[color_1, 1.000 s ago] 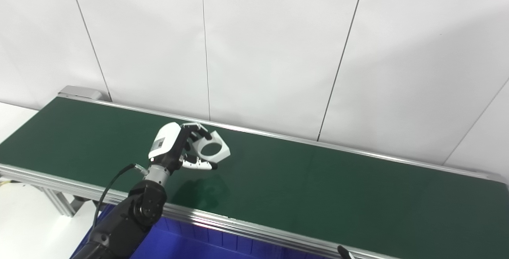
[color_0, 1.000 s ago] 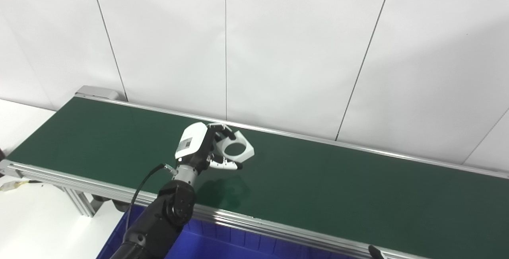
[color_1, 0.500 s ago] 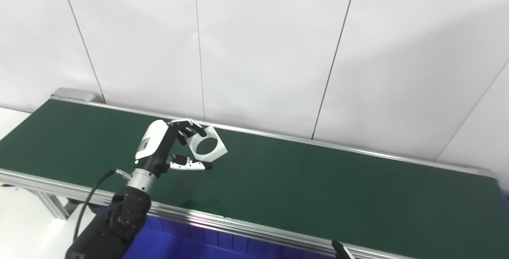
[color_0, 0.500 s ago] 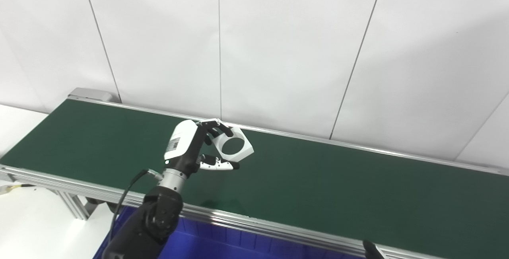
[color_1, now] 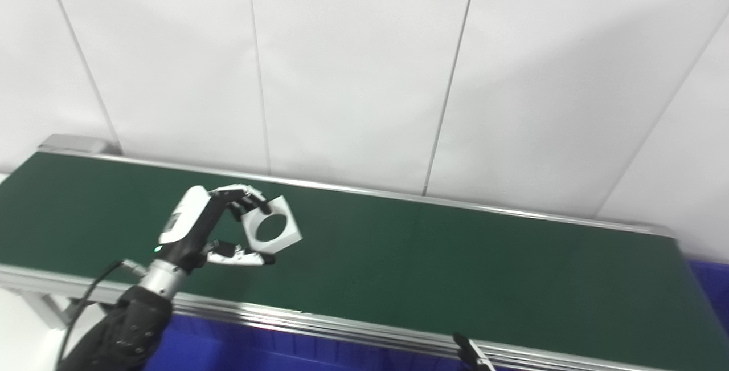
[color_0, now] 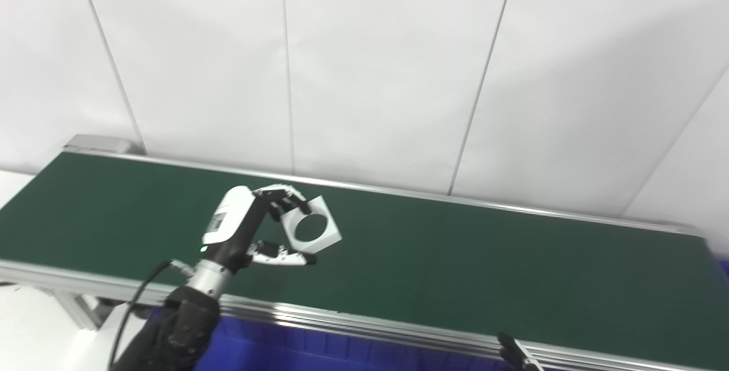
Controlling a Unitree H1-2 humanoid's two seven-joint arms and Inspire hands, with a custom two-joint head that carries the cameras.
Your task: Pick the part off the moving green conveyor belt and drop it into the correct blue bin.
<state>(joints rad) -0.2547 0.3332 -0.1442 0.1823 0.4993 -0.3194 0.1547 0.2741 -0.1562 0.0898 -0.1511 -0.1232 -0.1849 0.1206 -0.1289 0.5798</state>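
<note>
Above the green conveyor belt (color_0: 455,257), left hand (color_0: 242,228) pinches the white square part (color_0: 312,228) by its 9 o'clock edge, fingertips (color_0: 296,203) only. Thin grip: a swing toward the blue bin (color_0: 319,354) at 6 o'clock could twist it loose. Right hand barely visible, can't tell.

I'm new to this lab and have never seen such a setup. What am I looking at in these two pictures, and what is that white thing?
Both pictures come from two cameras side by side on a humanoid robot's head, so they show one scene from slightly different spots. The long dark green strip is a conveyor belt with metal rails, set against a white wall. The robot's left hand, on a black arm, holds a white square part with a round hole, lifted above the belt. Below the near rail you see a blue bin. Only a dark tip of the right hand shows at the bottom edge.
</note>
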